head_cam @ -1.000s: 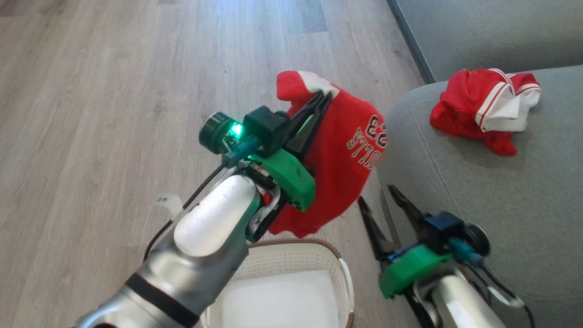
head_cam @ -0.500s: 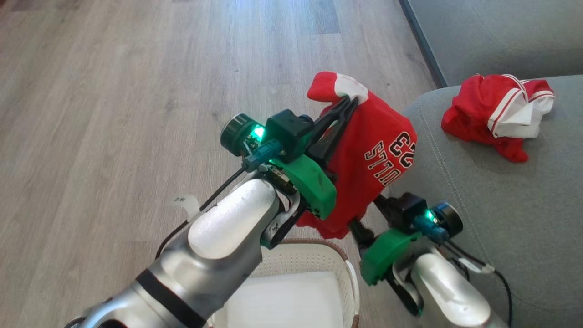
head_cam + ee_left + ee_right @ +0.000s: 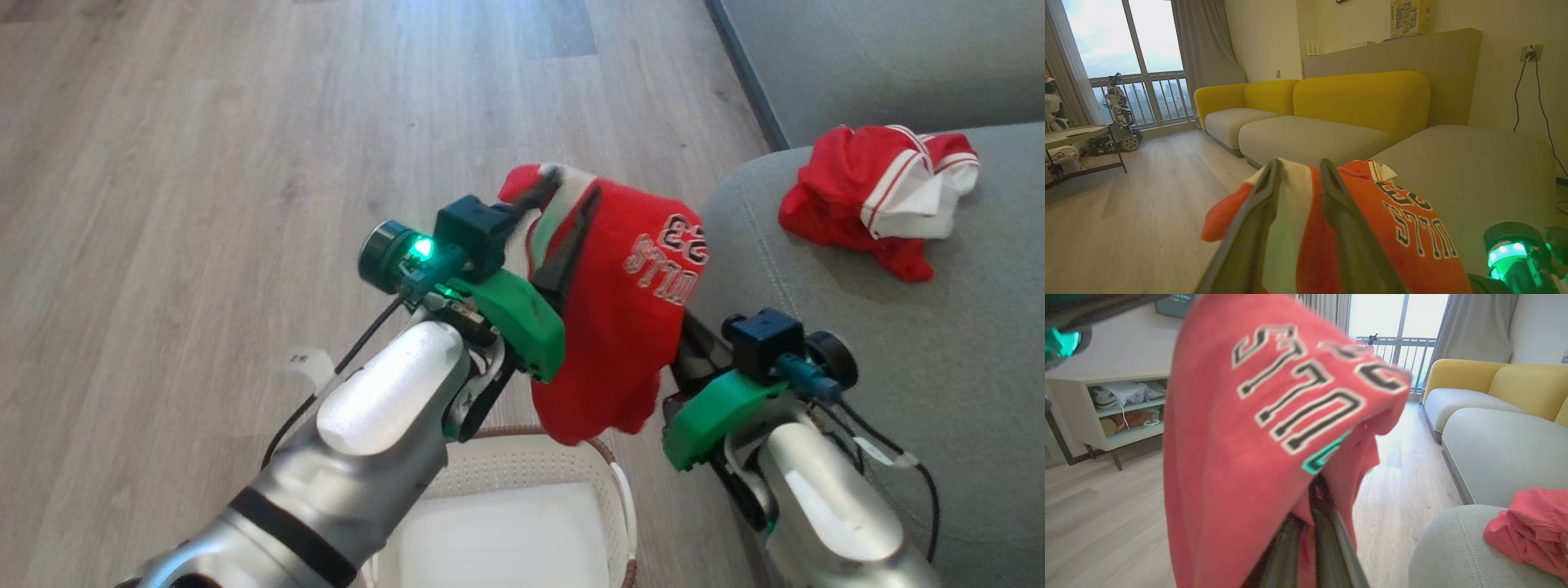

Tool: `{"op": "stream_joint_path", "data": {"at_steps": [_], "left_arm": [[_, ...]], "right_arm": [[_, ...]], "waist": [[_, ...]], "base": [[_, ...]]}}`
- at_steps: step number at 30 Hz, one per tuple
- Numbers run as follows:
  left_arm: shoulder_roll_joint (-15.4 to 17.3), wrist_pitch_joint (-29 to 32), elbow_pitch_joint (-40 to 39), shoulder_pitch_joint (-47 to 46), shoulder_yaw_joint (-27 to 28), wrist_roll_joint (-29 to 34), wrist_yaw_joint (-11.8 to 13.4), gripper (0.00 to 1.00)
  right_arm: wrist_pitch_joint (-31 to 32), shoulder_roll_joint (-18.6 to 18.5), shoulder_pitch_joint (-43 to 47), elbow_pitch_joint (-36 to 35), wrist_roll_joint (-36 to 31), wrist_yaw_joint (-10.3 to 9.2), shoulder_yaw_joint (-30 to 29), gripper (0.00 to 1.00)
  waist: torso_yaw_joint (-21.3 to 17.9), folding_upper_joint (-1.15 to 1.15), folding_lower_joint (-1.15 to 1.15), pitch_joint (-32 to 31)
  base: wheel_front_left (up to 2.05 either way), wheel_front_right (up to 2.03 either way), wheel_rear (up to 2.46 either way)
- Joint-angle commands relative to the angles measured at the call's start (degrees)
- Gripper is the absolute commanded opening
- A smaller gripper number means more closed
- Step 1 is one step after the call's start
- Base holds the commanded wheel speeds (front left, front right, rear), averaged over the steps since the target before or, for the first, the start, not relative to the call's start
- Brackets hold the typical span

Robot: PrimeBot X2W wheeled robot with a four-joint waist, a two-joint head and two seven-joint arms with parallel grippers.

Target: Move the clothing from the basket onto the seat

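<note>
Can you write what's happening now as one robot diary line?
left claw: open around jersey | right claw: shut on jersey | jersey: lifted out of basket, not yet on seat | other garment: on seat

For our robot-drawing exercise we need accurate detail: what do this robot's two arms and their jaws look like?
The left arm and right arm have silver forearms, the left with a black band. Each wrist carries a green bracket, a dark camera block, black cables, white tags and long dark tapered jaws.
</note>
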Motion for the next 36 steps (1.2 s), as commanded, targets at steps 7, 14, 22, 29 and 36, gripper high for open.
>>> {"op": "stream_joint_path", "data": {"at_steps": [7, 14, 22, 29, 36], "left_arm": [[1.4, -0.8, -0.3, 0.8, 4.7, 0.7, 0.4, 1.0], [1.2, -0.8, -1.4, 5.9, 6.5, 3.3, -0.6, 1.0], [0.6, -0.8, -2.6, 9.4, 7.1, 5.2, -1.6, 1.0], [0.3, -0.8, -4.3, 10.6, 6.8, 5.9, -1.8, 1.0], [0.3, -0.8, -5.6, 10.4, 5.8, 5.6, -1.2, 1.0]], "right_arm": [[-0.4, -1.2, -1.7, -6.1, -1.3, -0.02, -3.7, 0.0], [-0.4, -4.1, -0.7, -10.1, -3.5, -0.02, -8.6, 0.0], [0.0, -7.4, -0.3, -13.2, -5.0, -0.02, -11.7, 0.0], [1.9, -9.8, -0.7, -16.7, -4.9, -0.02, -13.4, 0.0], [3.5, -11.4, -2.3, -18.4, -3.8, -0.02, -13.8, 0.0]], "waist": [[-3.2, 0.0, 0.0, 0.7], [-8.8, 0.0, 0.0, 1.4], [-17.1, 0.0, 0.0, 2.7], [-23.1, 0.0, 0.0, 5.1], [-25.2, 0.0, 0.0, 7.6]], "base": [[0.0, 0.0, 0.0], [0.0, 0.0, 0.0], [0.0, 0.0, 0.0], [0.0, 0.0, 0.0], [0.0, 0.0, 0.0]]}}
